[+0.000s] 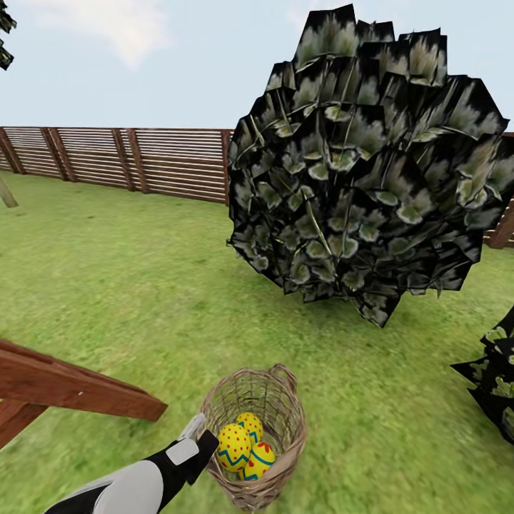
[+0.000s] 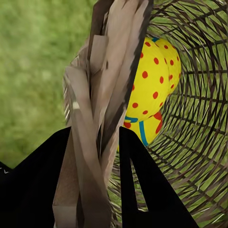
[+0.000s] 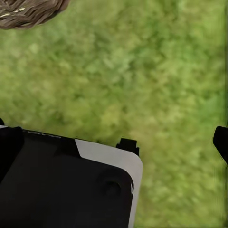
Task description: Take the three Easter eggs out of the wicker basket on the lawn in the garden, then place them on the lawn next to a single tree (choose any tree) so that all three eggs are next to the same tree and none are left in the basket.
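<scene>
Three eggs (image 1: 246, 442) lay together in the basket (image 1: 285, 400) above the lawn (image 1: 128, 300), seen from the head camera. The left gripper (image 1: 203, 442) was at the basket's near rim, just beside the eggs, the wicker wall running between its fingers. A black-leaved tree (image 1: 371, 164) stood well beyond it, a wooden beam (image 1: 64, 385) off to its outer side, a fence (image 1: 143, 160) far behind.

From the left wrist, the rim (image 2: 102, 109) sat between the two dark fingers (image 2: 142, 185), one outside the basket and one inside, close to an egg (image 2: 149, 85). The jaws looked closed on the rim, though contact was hard to confirm.

From the right wrist, grass (image 3: 142, 71) lay beneath, with a scrap of wicker (image 3: 28, 12) at the frame's corner. One fingertip (image 3: 221, 140) showed at each side edge, with a wide gap between; that hand was open.

Judging by looks, the eggs were hard, smooth and round, likely to slip or roll; gripping across the widest middle seemed safest. The woven rim should flex slightly.
</scene>
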